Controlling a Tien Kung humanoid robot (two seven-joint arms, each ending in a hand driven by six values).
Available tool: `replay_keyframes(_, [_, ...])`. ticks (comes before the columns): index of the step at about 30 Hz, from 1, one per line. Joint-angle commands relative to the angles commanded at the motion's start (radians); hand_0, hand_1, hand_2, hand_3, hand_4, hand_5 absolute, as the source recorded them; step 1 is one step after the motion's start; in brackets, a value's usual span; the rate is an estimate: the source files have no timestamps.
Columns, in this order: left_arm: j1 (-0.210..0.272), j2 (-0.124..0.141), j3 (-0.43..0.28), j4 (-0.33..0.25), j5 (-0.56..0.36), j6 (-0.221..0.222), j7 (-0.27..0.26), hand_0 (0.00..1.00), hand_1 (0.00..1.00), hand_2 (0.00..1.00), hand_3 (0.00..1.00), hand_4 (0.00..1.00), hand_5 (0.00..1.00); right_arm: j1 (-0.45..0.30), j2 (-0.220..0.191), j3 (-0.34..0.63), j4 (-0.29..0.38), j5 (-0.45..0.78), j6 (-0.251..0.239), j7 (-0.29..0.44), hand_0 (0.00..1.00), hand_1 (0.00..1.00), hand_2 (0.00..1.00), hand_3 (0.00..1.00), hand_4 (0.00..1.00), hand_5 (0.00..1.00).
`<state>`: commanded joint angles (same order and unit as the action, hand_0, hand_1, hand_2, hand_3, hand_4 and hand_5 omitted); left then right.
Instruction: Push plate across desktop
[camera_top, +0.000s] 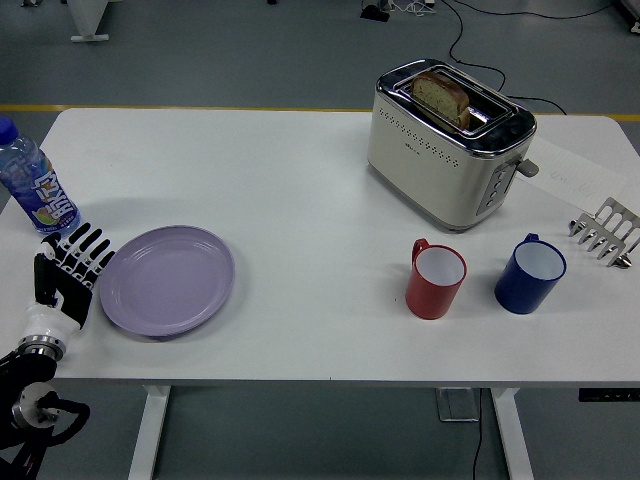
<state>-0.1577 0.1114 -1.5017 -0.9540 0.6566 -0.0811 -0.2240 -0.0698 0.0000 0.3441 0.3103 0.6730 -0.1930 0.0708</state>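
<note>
A lilac plate (167, 279) lies flat on the white table (320, 180) at the near left. My left hand (72, 268) sits just to the plate's left, fingers stretched out and spread, fingertips (97, 247) close to or touching the plate's left rim. It holds nothing. The right arm does not show.
A water bottle (30, 180) stands just behind my left hand at the table's left edge. A toaster (447, 142) with bread stands at the back right. A red mug (436, 279), a blue mug (530, 273) and a metal rack (606, 232) stand on the right.
</note>
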Motion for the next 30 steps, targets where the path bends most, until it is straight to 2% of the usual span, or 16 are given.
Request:
replay_keyframes(12, [0.001, -0.047, 0.018, -0.001, 0.002, 0.000, -0.002, 0.751, 0.766, 0.766, 0.706, 0.505, 0.998, 0.004, 0.000, 0.005, 0.001, -0.007, -0.001, -0.001, 0.608, 0.570, 0.700, 0.678, 0.380, 0.639])
replay_keyframes(30, [0.000, -0.092, 0.044, -0.024, -0.004, 0.001, -0.001, 0.743, 0.758, 0.759, 0.700, 0.510, 0.998, 0.006, 0.000, 0.008, 0.001, -0.014, -0.002, -0.001, 0.608, 0.570, 0.700, 0.679, 0.379, 0.638])
